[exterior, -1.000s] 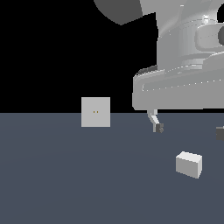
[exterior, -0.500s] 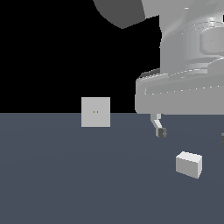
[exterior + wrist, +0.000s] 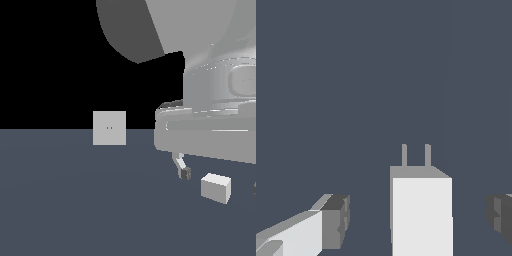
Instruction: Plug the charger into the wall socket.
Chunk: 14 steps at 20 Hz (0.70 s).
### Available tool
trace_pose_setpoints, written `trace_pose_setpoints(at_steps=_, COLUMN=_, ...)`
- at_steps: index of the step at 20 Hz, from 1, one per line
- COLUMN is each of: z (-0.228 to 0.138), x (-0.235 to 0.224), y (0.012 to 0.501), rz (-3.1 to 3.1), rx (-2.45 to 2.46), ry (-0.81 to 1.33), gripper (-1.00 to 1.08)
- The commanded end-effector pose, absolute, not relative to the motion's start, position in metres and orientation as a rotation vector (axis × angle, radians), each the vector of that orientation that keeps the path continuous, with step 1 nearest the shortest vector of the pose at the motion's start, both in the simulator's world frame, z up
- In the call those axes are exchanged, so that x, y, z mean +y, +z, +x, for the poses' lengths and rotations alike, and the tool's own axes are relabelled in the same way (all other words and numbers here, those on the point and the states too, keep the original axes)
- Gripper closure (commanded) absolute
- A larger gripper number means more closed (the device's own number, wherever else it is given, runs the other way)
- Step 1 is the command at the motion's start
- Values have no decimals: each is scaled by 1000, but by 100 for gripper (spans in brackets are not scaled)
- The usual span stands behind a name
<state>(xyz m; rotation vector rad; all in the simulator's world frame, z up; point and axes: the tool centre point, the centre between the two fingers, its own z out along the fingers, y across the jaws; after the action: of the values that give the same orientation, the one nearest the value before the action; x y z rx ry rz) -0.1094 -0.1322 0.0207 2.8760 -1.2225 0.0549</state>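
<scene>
Two fingers now lower, gripper [image 3: 418,220] straddling charger [image 3: 421,212].

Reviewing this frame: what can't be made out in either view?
- Charger prongs: hidden in the exterior view; only the wrist view shows them.
- Second fingertip of the pincer: nearly cut off by the exterior view's right edge.
- Wall socket slots: too small in the exterior view to read their shape; the socket is outside the wrist view.
- Charger's near end: cut off by the wrist view's edge.

No readable text, no labels, no brands, no numbers, no signs anywhere
</scene>
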Motion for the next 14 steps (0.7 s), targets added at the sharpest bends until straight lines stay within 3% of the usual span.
trace_pose_setpoints(at_steps=1, z=-109, x=-132, y=14, rz=2876, rx=-1224, ry=57, gripper=-92)
trace_pose_setpoints(at_steps=4, z=-109, x=-132, y=12, rz=2876, rx=-1224, ry=57, gripper=-92)
trace_pose_setpoints(at_steps=5, z=-109, x=-132, y=12, rz=2876, rx=-1224, ry=57, gripper=108)
trace_pose_setpoints(at_steps=14, z=-109, x=-132, y=12, rz=2876, rx=-1224, ry=57, gripper=108)
